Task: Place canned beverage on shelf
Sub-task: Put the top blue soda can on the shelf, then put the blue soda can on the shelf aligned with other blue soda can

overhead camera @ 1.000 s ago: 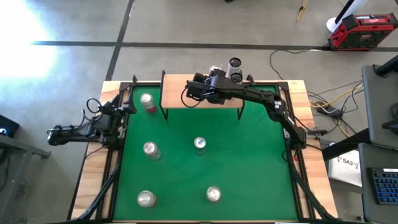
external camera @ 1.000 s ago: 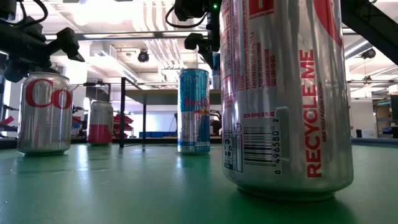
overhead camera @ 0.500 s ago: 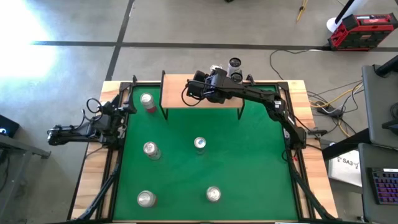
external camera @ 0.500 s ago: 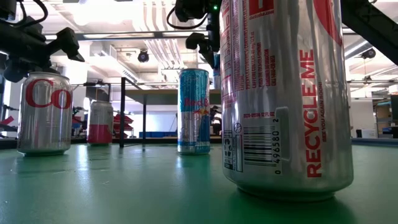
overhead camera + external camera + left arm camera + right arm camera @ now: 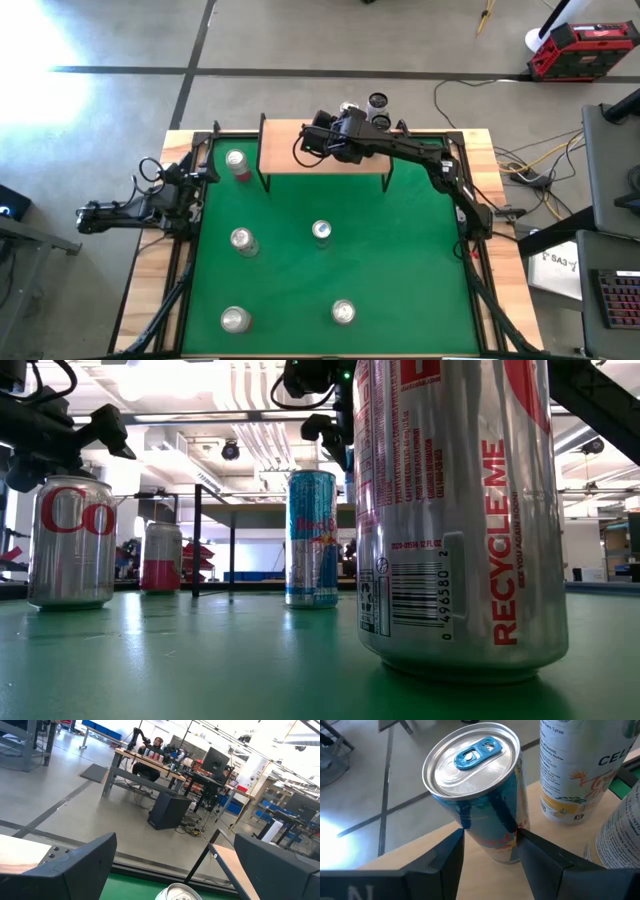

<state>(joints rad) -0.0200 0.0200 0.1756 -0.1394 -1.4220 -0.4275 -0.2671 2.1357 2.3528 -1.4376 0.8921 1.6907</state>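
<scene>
The shelf, a light wooden top on black legs, stands at the table's far edge. My right gripper reaches over it and is shut on a blue can with a silver top and blue tab. Two white cans stand on the shelf right beside it. Several more cans stand on the green mat, among them a pink one and a blue one. My left gripper waits open at the table's left edge, touching nothing. My right gripper pinches the blue can's lower body between its two fingers, one on each side. The fingers slant down toward the shelf's far side. The can stays upright over the wooden top; whether its base rests on the wood I cannot tell.
Black frame rails run along the table's edges. In the low view a big silver can stands close to the camera and hides much of the right half. The mat between the standing cans is free.
</scene>
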